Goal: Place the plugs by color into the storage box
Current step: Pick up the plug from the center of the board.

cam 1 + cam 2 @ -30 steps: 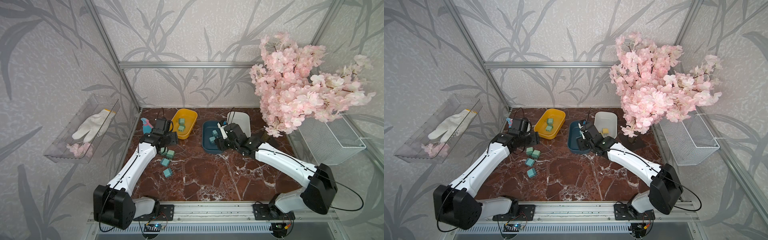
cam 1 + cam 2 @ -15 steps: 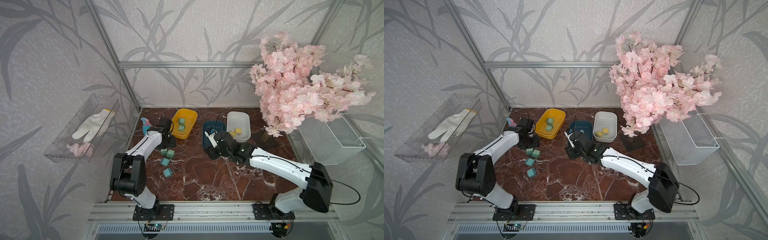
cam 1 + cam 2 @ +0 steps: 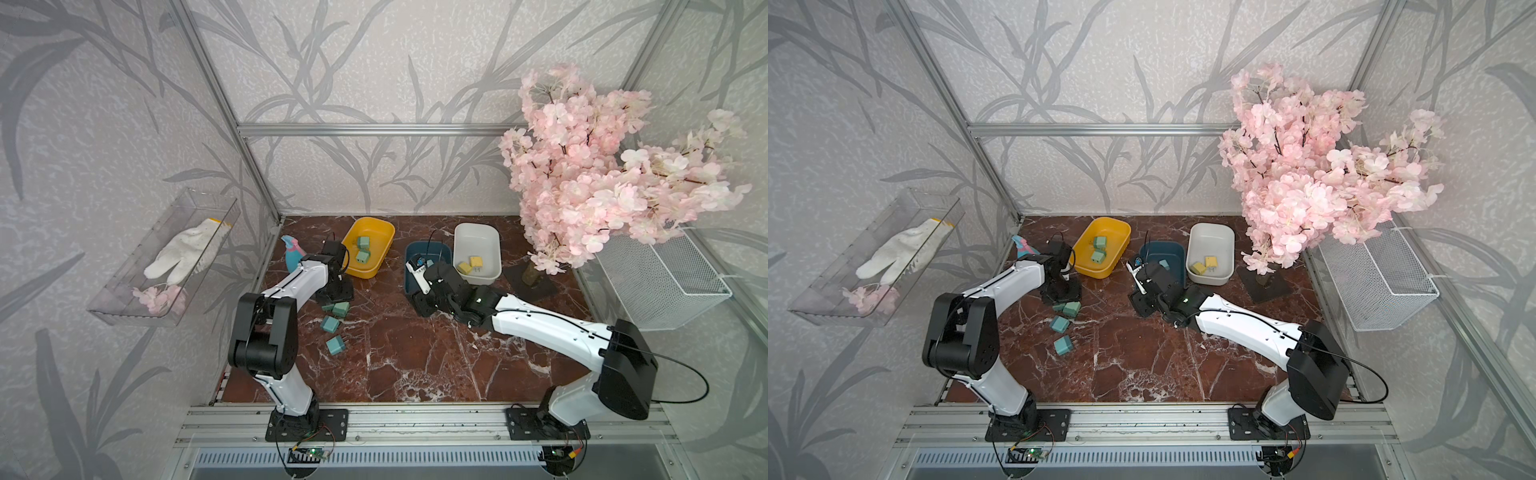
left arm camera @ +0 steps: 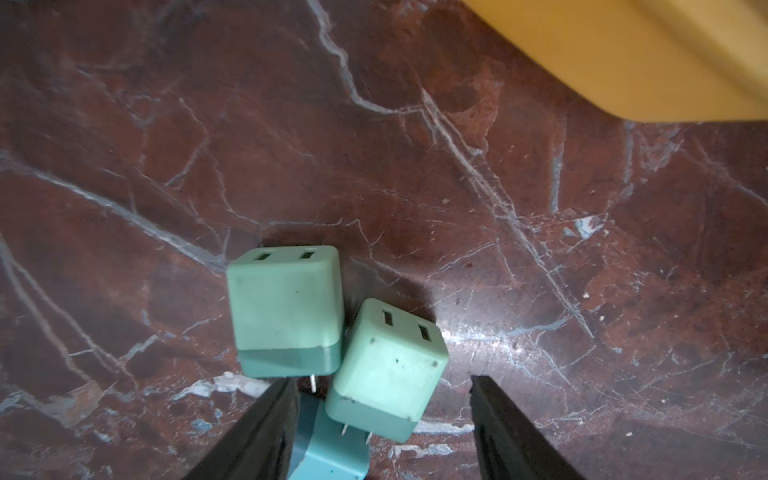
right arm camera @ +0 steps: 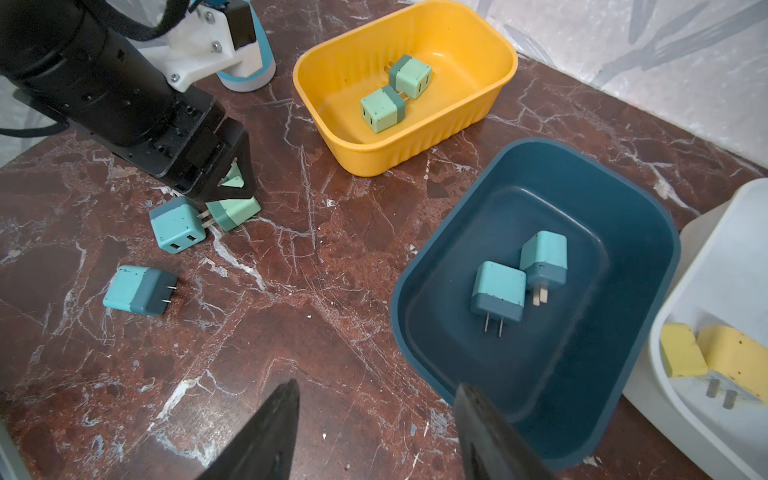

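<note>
Two sage green plugs (image 4: 286, 307) (image 4: 386, 365) lie touching on the marble, a teal one (image 4: 328, 449) just in front of them. My left gripper (image 4: 382, 382) is open and straddles the nearer green plug without touching it; both top views show it low over that cluster (image 3: 334, 291) (image 3: 1061, 293). Another teal plug (image 5: 139, 291) lies apart. The yellow bin (image 5: 490, 89) holds two green plugs (image 5: 395, 93), the blue bin (image 5: 436, 365) two teal ones (image 5: 519, 282), the white bin (image 3: 490, 241) two yellow ones (image 3: 469, 264). My right gripper (image 5: 376, 388) hangs open and empty beside the blue bin.
A light-blue spray bottle (image 3: 293, 255) stands behind the left arm. A pink blossom tree (image 3: 582, 187) on a dark base overhangs the right side, next to a white wire basket (image 3: 660, 282). A clear wall shelf (image 3: 166, 266) holds a glove.
The left arm has folded back and its gripper has come down from beside the yellow bin onto the green plugs. The right gripper has drawn back out of the blue bin toward the front.
</note>
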